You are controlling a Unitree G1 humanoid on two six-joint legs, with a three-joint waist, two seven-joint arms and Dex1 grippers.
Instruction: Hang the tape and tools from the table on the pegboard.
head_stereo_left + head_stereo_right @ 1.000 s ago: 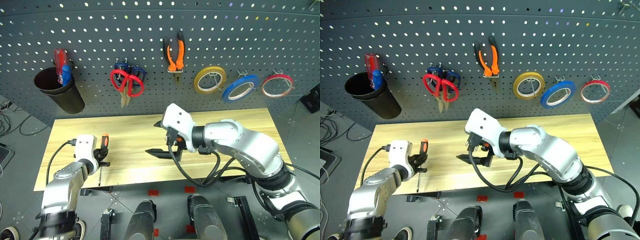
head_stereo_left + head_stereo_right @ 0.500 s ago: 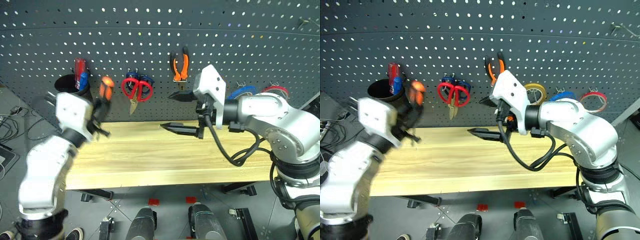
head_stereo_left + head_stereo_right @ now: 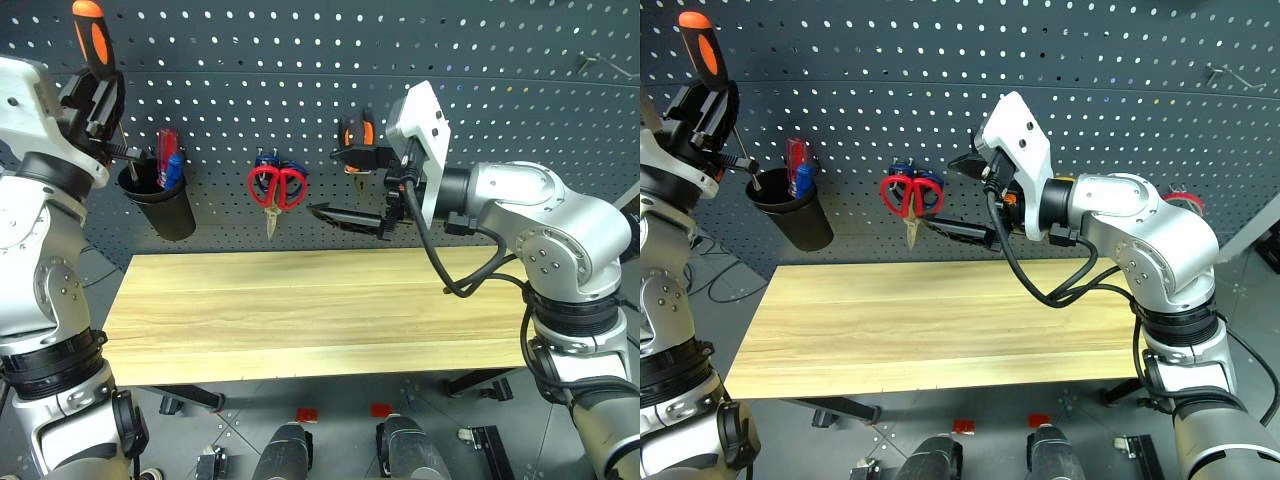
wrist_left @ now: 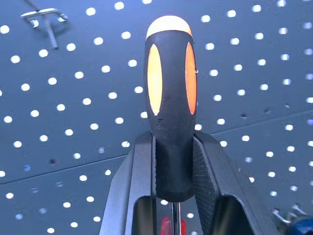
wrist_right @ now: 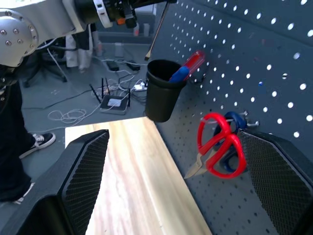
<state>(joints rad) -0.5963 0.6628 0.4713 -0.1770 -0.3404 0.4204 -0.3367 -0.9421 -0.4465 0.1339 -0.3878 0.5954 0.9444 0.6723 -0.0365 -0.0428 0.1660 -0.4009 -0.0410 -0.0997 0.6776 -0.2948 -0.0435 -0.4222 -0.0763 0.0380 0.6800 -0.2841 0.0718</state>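
Up from counter level, the left end effector (image 3: 95,100) has carried the screwdriver (image 3: 92,38) high against the pegboard (image 3: 250,60); a second ago it hung low at the counter's near left edge. The right end effector (image 3: 345,185) has also risen off the counter (image 3: 300,310) and now floats before the board, jaws spread wide with nothing between them.

In the left wrist view the two pads clamp the lower part of the black-and-orange handle, its rounded orange end standing above them. The thin shaft runs down and toward the black cup (image 3: 160,205) mounted on the board, which already holds a red-handled and a blue-handled driver. So the tool's long axis is nearly upright, tip lowest, and the cup's mouth lies just below and slightly to the right of that tip. The left arm is plainly the nearer one.

Red-handled scissors (image 3: 278,187) already hang on the board, with the pliers (image 3: 357,132) half hidden behind the right arm. The counter looks cleared, so this seems the last item.
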